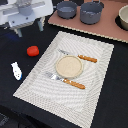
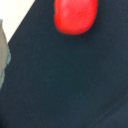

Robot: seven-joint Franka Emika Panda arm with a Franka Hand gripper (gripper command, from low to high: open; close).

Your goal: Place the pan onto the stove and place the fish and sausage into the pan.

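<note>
A placemat (image 1: 67, 67) is lying in the middle of the counter (image 1: 115, 95). A small plate (image 1: 68, 66) is sitting at the placemat's centre, with a knife (image 1: 80, 57) behind it and a fork (image 1: 66, 80) in front of it. The sausage (image 1: 32, 50) is resting on the counter off the placemat's edge, toward the exterior view's left, and the fish (image 1: 16, 70) is lying nearer the front, apart from it. The stove (image 1: 107, 22) is sitting at the back, carrying the pan (image 1: 66, 8) and, just beside it toward the exterior view's right, a pot (image 1: 91, 12). The claw (image 1: 25, 29) is hanging at the back left, behind the sausage.

Grey-blue pan (image 1: 66, 8) upright on pinkish stove (image 1: 107, 24), red sausage (image 1: 32, 50) and white fish (image 1: 16, 70) apart on dark desk (image 1: 10, 52)
</note>
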